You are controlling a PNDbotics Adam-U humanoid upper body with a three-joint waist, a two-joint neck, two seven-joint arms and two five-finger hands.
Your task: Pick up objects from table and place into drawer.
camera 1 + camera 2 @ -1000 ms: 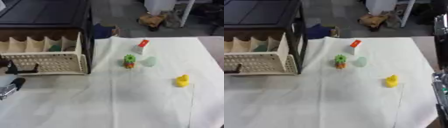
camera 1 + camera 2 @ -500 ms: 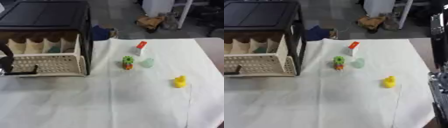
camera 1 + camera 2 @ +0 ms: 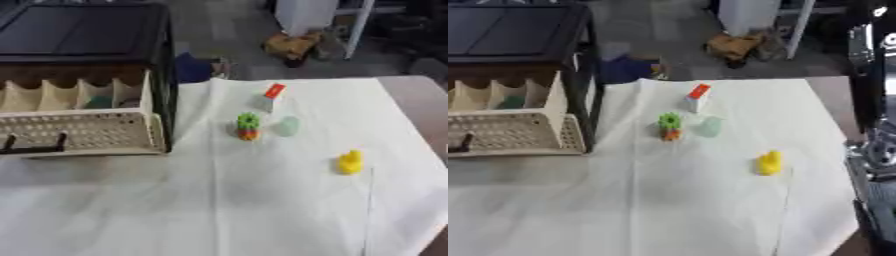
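Observation:
The cream basket drawer (image 3: 83,131) stands pulled out of the black cabinet (image 3: 83,37) at the left. It has upright dividers and a black handle (image 3: 33,148) on its front, and something green (image 3: 98,102) lies inside. On the white cloth are a small white box with a red top (image 3: 271,95), a green and orange toy (image 3: 248,126), a pale green see-through piece (image 3: 287,126) and a yellow duck (image 3: 351,162). My right arm (image 3: 875,100) runs black and silver down the right edge, apart from all of them. My left hand is out of sight.
The white cloth (image 3: 219,200) covers the table, whose brown top shows at the far right (image 3: 420,95). Beyond the far edge lie a blue bundle (image 3: 194,67) and a brown thing (image 3: 293,46) on the floor.
My left hand, seen at the lower left by the drawer handle a second ago, has gone out of view. The picture has shifted a little; the objects on the cloth have not moved.

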